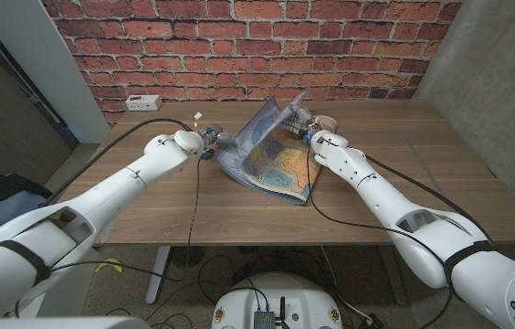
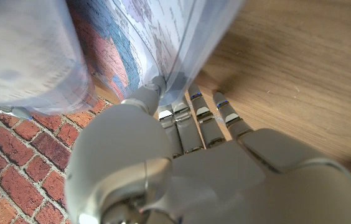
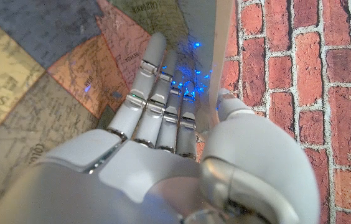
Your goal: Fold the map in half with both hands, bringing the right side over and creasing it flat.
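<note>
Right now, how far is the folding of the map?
About halfway. Done: the map is gripped and its right side is lifted off the table, standing up over the left part. In hand: the right hand pinches the raised edge, and the left hand holds the map's left edge. Left: bring the raised side fully over, lay it down and crease it flat.

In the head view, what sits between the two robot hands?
Head view: the map, half raised, lies between the left robot hand and the right robot hand; both touch it.
</note>
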Controlling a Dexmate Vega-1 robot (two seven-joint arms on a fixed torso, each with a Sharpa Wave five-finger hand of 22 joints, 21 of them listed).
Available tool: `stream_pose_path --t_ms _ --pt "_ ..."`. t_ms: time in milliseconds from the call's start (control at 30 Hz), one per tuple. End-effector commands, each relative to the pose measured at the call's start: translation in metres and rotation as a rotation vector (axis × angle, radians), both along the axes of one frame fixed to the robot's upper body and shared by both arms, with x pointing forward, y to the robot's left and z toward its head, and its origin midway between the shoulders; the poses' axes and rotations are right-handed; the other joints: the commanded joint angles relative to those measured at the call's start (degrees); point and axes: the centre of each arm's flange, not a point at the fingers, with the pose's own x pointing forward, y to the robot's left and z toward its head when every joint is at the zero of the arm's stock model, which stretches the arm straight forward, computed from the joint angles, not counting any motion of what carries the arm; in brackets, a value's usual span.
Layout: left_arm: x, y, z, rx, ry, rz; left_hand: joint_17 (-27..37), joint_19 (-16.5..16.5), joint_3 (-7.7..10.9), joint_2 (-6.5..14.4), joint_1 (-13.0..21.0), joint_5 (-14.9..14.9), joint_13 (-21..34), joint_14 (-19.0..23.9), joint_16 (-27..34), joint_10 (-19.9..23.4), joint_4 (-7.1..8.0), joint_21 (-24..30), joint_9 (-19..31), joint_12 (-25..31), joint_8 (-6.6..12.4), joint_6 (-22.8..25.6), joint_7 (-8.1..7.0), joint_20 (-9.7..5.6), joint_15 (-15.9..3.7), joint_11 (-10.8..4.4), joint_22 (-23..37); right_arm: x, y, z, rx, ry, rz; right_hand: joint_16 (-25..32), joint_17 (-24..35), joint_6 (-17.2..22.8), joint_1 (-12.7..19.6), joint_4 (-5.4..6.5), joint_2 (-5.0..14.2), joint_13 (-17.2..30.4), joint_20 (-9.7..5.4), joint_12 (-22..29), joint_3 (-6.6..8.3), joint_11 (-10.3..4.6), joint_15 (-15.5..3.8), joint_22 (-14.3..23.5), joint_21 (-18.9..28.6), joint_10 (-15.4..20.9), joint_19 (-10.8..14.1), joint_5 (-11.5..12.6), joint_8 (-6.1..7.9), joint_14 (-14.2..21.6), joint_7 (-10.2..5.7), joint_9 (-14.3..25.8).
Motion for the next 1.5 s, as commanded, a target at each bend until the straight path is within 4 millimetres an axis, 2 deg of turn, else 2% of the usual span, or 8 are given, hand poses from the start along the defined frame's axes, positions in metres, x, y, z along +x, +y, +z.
stream_pose_path --t_ms 33,300,500,700,1033,1167,1267,1500 --pt "0.001 0.002 0.001 -0.006 0.001 0.005 0.1 0.0 0.08 0.0 0.6 0.0 0.0 -0.2 0.1 4.1 -0.01 0.2 0.1 -0.2 -0.14 0.9 0.31 0.70 -2.33 -3.58 0.2 0.011 0.005 -0.003 0.016 -0.019 0.094 -1.0 -0.3 -1.8 -3.9 1.57 -0.55 -0.1 1.51 -1.2 -1.76 0.93 1.97 -0.4 -1.2 -1.2 -1.5 -0.6 0.00 -2.0 0.85 0.0" --pt "0.004 0.002 0.002 -0.004 0.002 0.002 0.0 0.0 0.13 0.0 0.6 0.0 0.1 -0.2 0.1 4.3 -0.03 0.2 0.2 -0.2 -0.25 0.9 0.40 0.75 -2.42 -3.71 0.2 0.015 0.005 -0.006 0.035 -0.047 0.139 -2.8 -1.1 -6.0 -10.9 4.78 -1.02 -0.4 4.11 -3.5 -4.69 2.61 4.57 -0.5 -3.8 -3.8 -3.4 -1.3 -0.33 -4.7 1.60 -0.1" --pt "0.004 0.003 0.003 -0.007 -0.002 -0.002 0.0 -0.1 0.13 0.0 0.6 0.0 0.2 -0.2 0.2 4.1 -0.03 0.2 0.2 -0.3 -0.32 1.0 0.40 0.74 -2.36 -3.47 0.2 0.016 0.006 -0.006 0.002 -0.066 0.160 -4.6 -2.1 -9.6 -19.6 8.27 -3.78 -0.6 7.19 -5.9 -9.29 3.16 7.04 -0.5 -7.4 -6.1 -5.5 -0.8 -0.14 -7.4 1.76 -0.3" --pt "0.000 0.005 0.003 -0.014 -0.012 -0.009 0.0 0.0 0.17 -0.1 0.6 0.0 0.1 -0.2 0.1 4.3 -0.05 0.2 0.3 -0.4 -0.38 1.0 0.26 0.73 -2.30 -3.65 0.2 0.018 0.006 -0.006 -0.034 -0.055 0.154 -5.8 -2.5 -10.9 -22.5 9.29 -3.15 -0.6 7.48 -7.2 -10.32 3.14 7.25 -0.5 -9.5 -7.7 -7.0 -0.3 0.10 -9.8 1.60 -0.4" --pt "-0.008 0.013 0.002 -0.065 -0.057 -0.019 0.0 -0.3 0.56 0.0 -0.8 0.4 0.4 0.1 0.0 2.2 0.82 0.1 -0.1 -1.5 -1.57 -0.6 -0.15 1.30 -1.05 -2.14 0.2 0.019 0.008 -0.011 -0.151 -0.030 0.090 -8.0 -3.9 -11.6 -20.7 7.63 -0.44 -0.7 7.75 -8.5 -8.46 3.22 8.01 -0.6 -12.6 -9.6 -9.2 -0.1 0.38 -14.1 2.47 -0.6" --pt "-0.012 0.017 0.001 -0.109 -0.098 -0.029 0.2 -0.7 0.67 0.0 -3.3 0.8 0.4 -0.6 -0.1 -2.0 2.36 -0.1 -0.7 -3.9 -2.80 -3.9 -0.17 1.97 0.21 -1.23 0.2 0.017 0.008 -0.009 -0.240 -0.060 0.039 -8.5 -4.9 -11.7 -16.1 4.06 2.17 -0.7 7.21 -8.9 -5.28 3.23 8.17 -0.6 -15.1 -10.5 -10.6 -0.3 0.54 -15.5 2.60 -0.7" --pt "-0.015 0.019 0.002 -0.139 -0.132 -0.039 0.4 -1.3 0.35 -0.6 -7.0 1.1 0.6 -2.1 -0.2 -8.0 3.75 -0.5 -1.8 -7.2 -3.48 -9.0 -0.48 2.67 1.34 0.36 0.2 0.015 0.009 -0.006 -0.309 -0.093 -0.005 -8.2 -5.2 -10.8 -11.6 0.37 4.04 -0.7 6.19 -8.8 -2.22 3.22 8.01 -0.5 -16.7 -10.6 -11.2 0.4 0.85 -16.0 2.57 -0.7" --pt "-0.019 0.023 0.000 -0.224 -0.218 -0.076 0.7 -2.3 -1.43 -1.4 -14.9 1.1 0.7 -7.0 -0.6 -19.7 6.33 -1.2 -4.0 -12.6 -3.58 -18.3 -0.57 3.87 4.57 3.85 0.4 0.011 0.010 -0.001 -0.458 -0.135 -0.082 -7.6 -4.6 -8.4 -8.7 -1.79 5.53 -0.7 4.00 -8.4 0.45 1.93 6.50 -0.4 -18.4 -9.7 -12.5 1.2 1.37 -16.7 1.55 -0.7"
